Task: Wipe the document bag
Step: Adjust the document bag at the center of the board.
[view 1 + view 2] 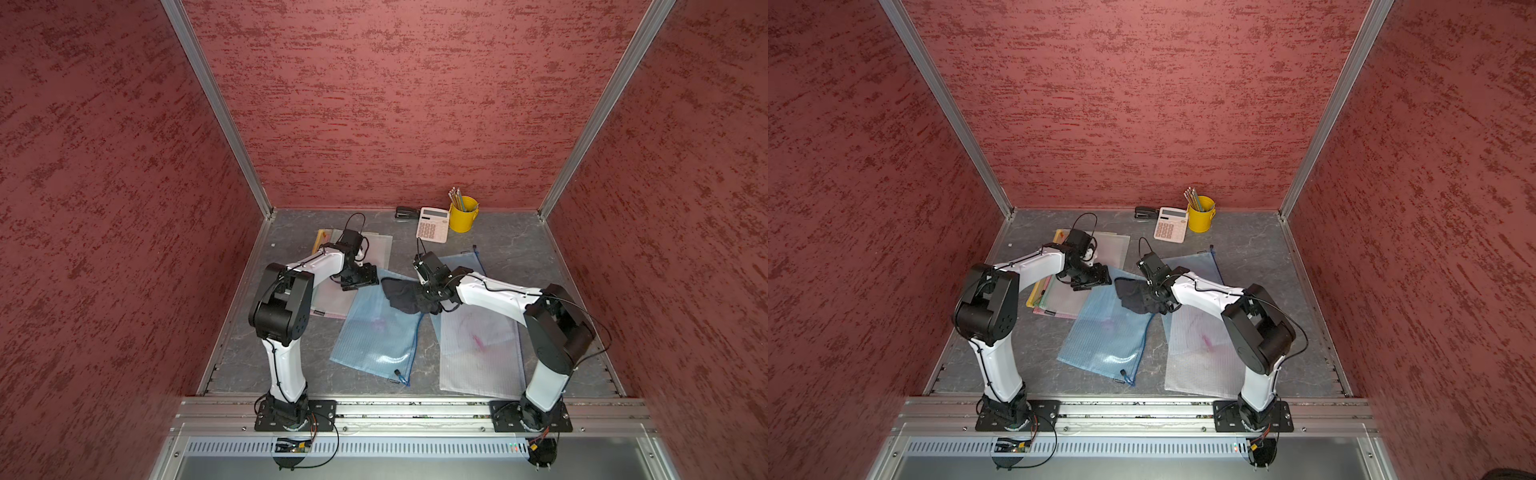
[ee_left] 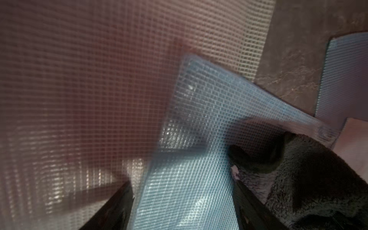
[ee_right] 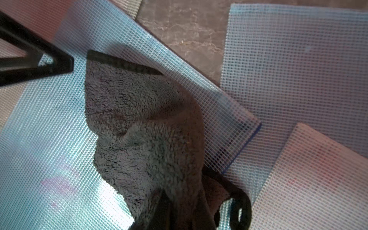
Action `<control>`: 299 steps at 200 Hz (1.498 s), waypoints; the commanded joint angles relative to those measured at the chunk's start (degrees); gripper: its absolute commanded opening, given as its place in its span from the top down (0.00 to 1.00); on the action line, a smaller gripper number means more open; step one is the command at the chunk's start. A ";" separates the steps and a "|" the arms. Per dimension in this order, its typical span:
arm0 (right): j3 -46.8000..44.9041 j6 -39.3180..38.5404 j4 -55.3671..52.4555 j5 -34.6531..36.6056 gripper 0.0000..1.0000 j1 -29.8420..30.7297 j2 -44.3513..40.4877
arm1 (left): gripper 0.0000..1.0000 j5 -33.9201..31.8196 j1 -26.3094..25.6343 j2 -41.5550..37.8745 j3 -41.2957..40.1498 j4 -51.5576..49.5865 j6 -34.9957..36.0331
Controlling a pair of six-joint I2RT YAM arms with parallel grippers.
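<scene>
Pouches in a stack (image 1: 1059, 301) lie at the far left under the left arm; they play no part here. Just right of them the left gripper (image 1: 360, 282) hovers low over the far corner of the blue document bag (image 1: 374, 336). Its fingers (image 2: 115, 207) are spread wide to either side of that corner and pinch nothing. The bag lies flat and slantwise in the middle of the table (image 1: 511, 249), its zip pull at the near end.

You have no hold on the bag yet, and this slick mesh probably slides under a dragged cloth. So get the left gripper onto that corner, pressing or clamping it, before you pull.

A faint pink smear (image 3: 59, 183) shows on the middle of the bag, nearer to you than the cloth (image 3: 143, 129). The cloth rests on the bag's far end. The right gripper (image 1: 422, 297) is pinched tight on one bunched end, and the rest trails out flat.

Draw the cloth toward the near end across the smear, wrist low so the flat part rubs rather than the bunch. Stroke away from the held corner so the bag tightens instead of buckling. Stay clear of the other blue bag (image 1: 478, 357) on the right, whose edge this one overlaps.
</scene>
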 commanded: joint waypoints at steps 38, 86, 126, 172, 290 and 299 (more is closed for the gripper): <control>2.62 -0.40 -0.51 -2.37 1.00 -0.19 4.12 | 0.27 6.17 -0.05 3.15 -1.43 3.96 3.05; 3.48 3.06 2.43 -6.94 1.00 -0.90 5.41 | 0.43 14.34 0.75 -0.35 -8.28 8.59 -0.67; 3.42 3.17 2.55 -7.23 1.00 -1.21 5.76 | 0.75 17.55 1.95 -2.98 -9.21 11.61 -3.45; 3.16 2.84 1.91 -5.04 1.00 -3.14 2.95 | 1.00 19.10 1.96 -3.97 -10.10 12.40 -5.64; 16.33 -8.47 -12.60 3.05 1.00 2.68 -7.99 | 1.00 18.95 -2.59 -20.34 -23.88 22.34 -25.94; 13.47 -6.96 -10.77 1.73 1.00 5.10 -8.14 | 1.00 18.53 -3.81 -19.85 -24.65 23.85 -26.89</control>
